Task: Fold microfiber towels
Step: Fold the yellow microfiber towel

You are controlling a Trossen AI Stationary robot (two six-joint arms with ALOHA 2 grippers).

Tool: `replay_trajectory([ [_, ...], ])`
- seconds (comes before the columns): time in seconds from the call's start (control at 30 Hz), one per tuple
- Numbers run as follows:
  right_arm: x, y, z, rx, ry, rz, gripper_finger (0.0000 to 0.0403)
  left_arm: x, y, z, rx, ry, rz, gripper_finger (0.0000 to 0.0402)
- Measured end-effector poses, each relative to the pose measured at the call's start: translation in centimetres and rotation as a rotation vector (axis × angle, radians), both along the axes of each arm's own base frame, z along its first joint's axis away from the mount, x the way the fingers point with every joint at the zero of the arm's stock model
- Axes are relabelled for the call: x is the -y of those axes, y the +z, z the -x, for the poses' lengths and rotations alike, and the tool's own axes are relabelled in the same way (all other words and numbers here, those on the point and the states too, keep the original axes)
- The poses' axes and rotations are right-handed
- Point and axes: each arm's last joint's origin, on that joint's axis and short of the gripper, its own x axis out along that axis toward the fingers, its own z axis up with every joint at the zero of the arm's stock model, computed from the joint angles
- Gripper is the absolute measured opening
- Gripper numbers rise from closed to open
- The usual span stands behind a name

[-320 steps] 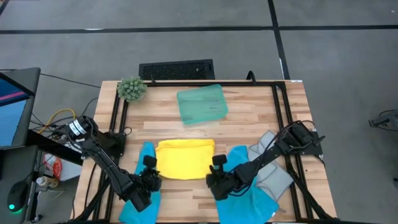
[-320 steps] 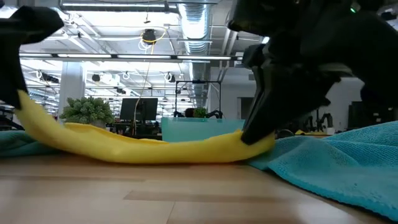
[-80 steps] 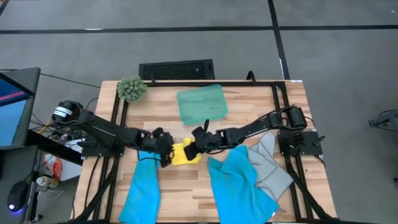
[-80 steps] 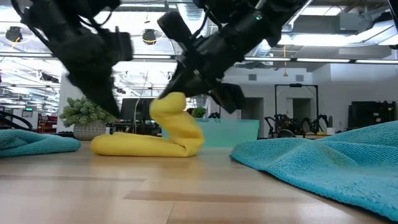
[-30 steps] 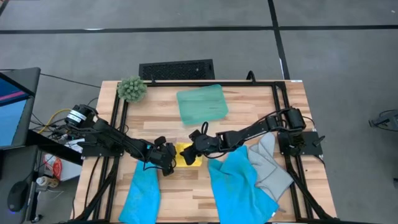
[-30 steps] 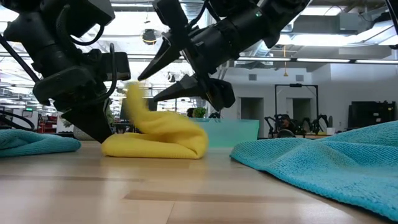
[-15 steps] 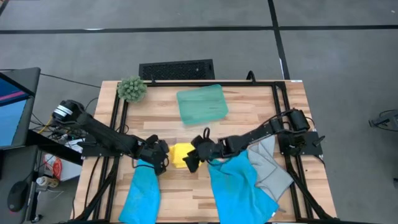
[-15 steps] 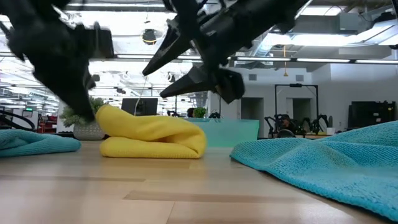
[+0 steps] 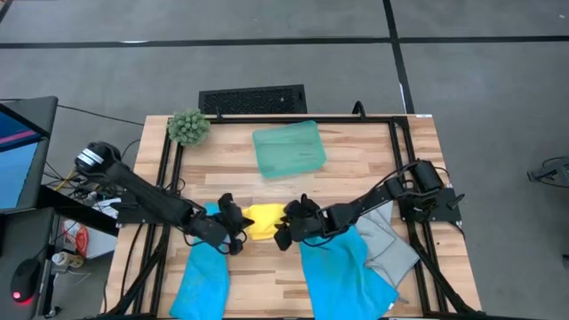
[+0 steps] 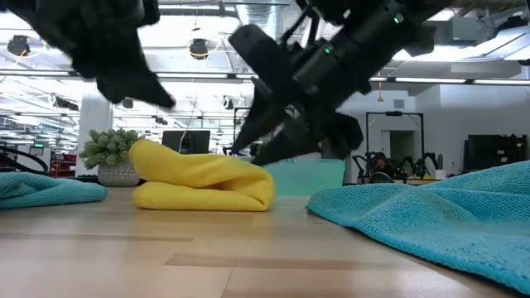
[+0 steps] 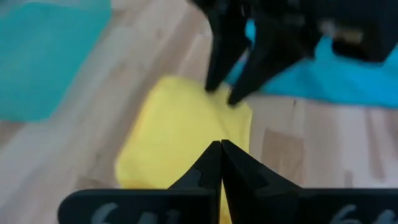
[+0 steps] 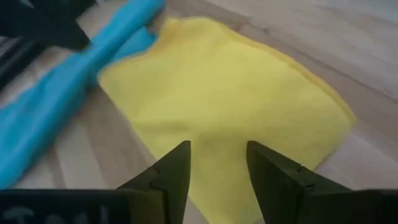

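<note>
Lying folded into a small thick pad near the table's (image 9: 356, 169) middle front: yellow towel (image 9: 262, 220), rounded fold edge plain in the low view. Flanked by left gripper (image 9: 238, 222), fingers pressed together, and right gripper (image 9: 283, 228), fingers parted, both just above it. Hemmed in by blue towel (image 9: 203, 271) on one side, second blue towel (image 9: 342, 267) and grey towel (image 9: 388, 240) on the other; bare wood toward the teal tray (image 9: 289, 148).

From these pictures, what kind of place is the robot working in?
Probably a robotics lab in an industrial hall. The low view shows exposed ceiling ducts and other arm rigs in the background; a monitor stands beside the wooden table.
</note>
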Motion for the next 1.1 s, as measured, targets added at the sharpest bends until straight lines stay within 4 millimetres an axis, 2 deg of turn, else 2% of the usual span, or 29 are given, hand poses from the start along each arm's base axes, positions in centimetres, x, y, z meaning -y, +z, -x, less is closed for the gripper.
replay_trajectory([
  [0.1,-0.6,0.0,0.2,-0.003,0.019,0.002,0.0174,0.1,-1.9,-0.7,-0.061,-0.005,-0.011,0.0000],
  [0.23,-1.1,-1.6,0.4,-0.050,0.030,0.016,0.0168,0.1,-3.8,-1.1,-0.131,0.018,-0.011,0.0000],
  [0.3,-1.4,-2.5,-0.2,-0.034,0.034,0.000,0.0165,0.1,-4.5,-1.2,-0.160,0.025,0.001,0.0000],
  [0.43,-1.4,-3.8,-0.5,-0.064,0.046,-0.018,0.0160,0.4,-5.4,-1.1,-0.209,0.012,0.034,0.0000],
  [0.57,-1.7,-3.7,-0.3,-0.073,0.057,-0.012,0.0155,0.3,-5.6,-0.6,-0.253,0.035,0.034,0.0000],
  [0.67,-1.6,-3.0,0.1,-0.093,0.082,0.007,0.0150,0.3,-5.3,-0.5,-0.250,0.034,0.035,0.0000],
  [0.77,-1.6,-1.4,0.3,-0.069,0.124,0.028,0.0146,0.4,-4.6,-0.3,-0.247,0.010,0.069,0.0000],
  [0.93,-1.4,1.8,0.5,0.016,0.128,0.134,0.0141,1.2,-1.8,-0.1,-0.175,-0.027,0.095,0.0000],
  [1.1,-0.6,1.9,0.3,0.023,0.066,0.268,0.0135,1.3,1.6,0.2,-0.077,-0.017,0.021,0.0000],
])
